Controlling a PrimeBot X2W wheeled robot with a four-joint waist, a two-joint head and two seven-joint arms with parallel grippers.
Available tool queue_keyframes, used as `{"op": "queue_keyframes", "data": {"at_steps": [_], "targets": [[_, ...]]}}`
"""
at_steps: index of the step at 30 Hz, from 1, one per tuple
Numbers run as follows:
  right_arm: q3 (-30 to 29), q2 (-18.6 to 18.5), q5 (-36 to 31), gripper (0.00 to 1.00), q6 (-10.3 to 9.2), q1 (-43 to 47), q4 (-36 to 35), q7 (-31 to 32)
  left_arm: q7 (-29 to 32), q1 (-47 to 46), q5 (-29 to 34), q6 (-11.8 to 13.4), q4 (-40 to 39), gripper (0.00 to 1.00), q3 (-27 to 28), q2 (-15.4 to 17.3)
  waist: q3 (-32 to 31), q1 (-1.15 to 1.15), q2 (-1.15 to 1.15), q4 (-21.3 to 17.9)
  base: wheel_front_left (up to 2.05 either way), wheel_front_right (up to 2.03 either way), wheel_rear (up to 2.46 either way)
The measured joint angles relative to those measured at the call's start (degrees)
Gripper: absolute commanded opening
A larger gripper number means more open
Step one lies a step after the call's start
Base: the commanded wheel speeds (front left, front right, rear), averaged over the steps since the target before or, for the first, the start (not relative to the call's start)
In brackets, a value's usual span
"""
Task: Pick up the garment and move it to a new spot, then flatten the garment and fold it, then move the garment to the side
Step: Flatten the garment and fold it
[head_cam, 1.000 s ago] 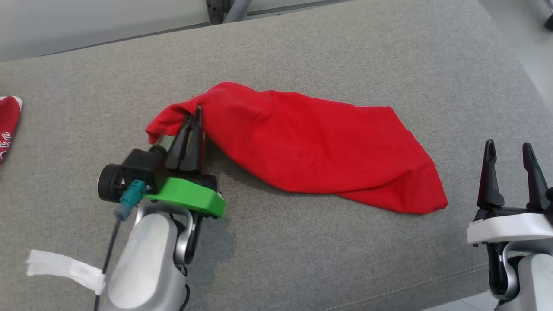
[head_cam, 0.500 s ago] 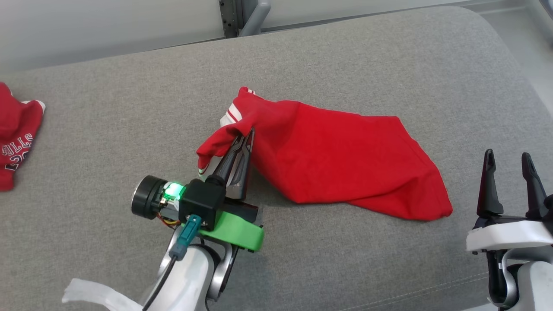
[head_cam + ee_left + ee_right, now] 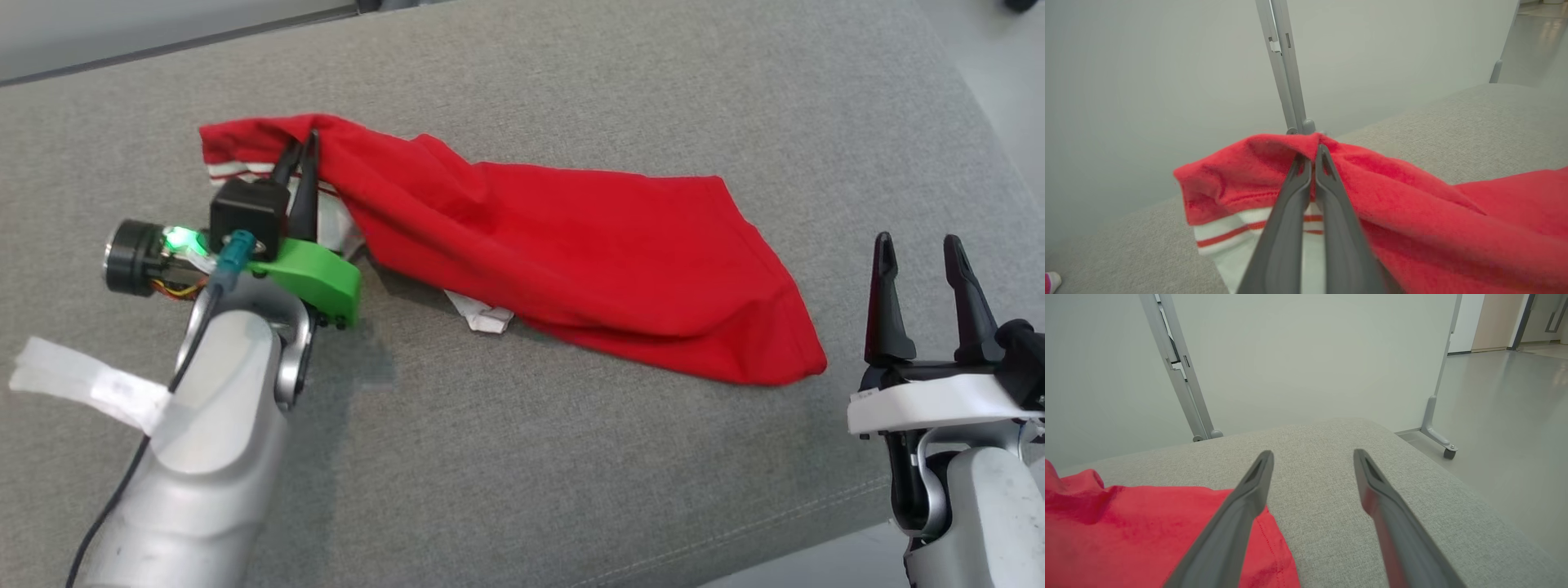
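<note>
The garment (image 3: 571, 269) lies on the padded surface (image 3: 571, 457), across the middle of the frame. The left gripper (image 3: 300, 145) is at its upper left end; the right gripper (image 3: 916, 242) stands at lower right, apart from it.

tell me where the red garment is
In the head view the red garment lies stretched across the middle of the grey cushion, its left end pinched in the left gripper and its right corner short of the open right gripper.

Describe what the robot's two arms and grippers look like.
The left gripper and right gripper each have two long, dark, tapered fingers on silver forearms. The left wrist carries a green bracket, a black box, a lit green light, a teal plug with dark cable, and white tape. The right wrist has a white bracket.
</note>
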Motion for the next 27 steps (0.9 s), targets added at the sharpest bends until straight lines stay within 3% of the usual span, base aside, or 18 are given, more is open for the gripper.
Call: {"op": "queue_keyframes", "data": {"at_steps": [5, 7, 8, 13, 17, 27], "targets": [[0.46, -0.01, 0.67, 1.0, 0.0, -0.46, 0.1, 0.0, -1.72, -6.27, -0.57, 0.24, 10.95, 0.0, 1.58, 0.3, 2.62, 0.0, 0.0, -2.58, 0.0, 0.0, 0.0], [0.31, 0.0, 0.94, 1.0, 0.0, -0.6, 0.12, 0.0, -2.6, -7.92, -0.73, 0.24, 14.03, 0.49, 1.71, 0.24, 3.62, 0.0, 0.0, -3.4, 0.0, 0.0, 0.0], [0.21, 0.0, 0.96, 1.0, 0.0, -0.63, 0.12, 0.0, -3.04, -8.55, -0.79, 0.2, 15.26, 1.0, 1.72, 0.14, 4.04, 0.0, 0.0, -3.74, 0.0, 0.0, 0.0], [-0.69, -0.02, 0.99, 1.0, 0.0, -0.6, 0.38, 0.0, -4.22, -9.85, -1.65, -0.42, 17.18, 1.0, 1.77, -1.11, 5.3, 0.0, 0.0, -3.97, 0.0, 0.0, 0.0], [-0.97, 0.02, 0.74, 1.0, 0.0, -0.54, 0.4, 0.0, -4.47, -8.81, -2.58, -1.13, 12.82, 1.0, 2.77, -1.92, 5.09, 0.0, 0.0, -2.69, 0.0, 0.0, 0.0], [-1.03, 0.02, -0.26, 1.0, 0.0, 0.62, 0.53, 0.0, -4.58, 4.12, -7.31, -2.14, 9.94, 1.0, 7.58, -2.07, 1.44, 0.0, 0.0, 2.65, 0.0, 0.0, 0.0]]}}
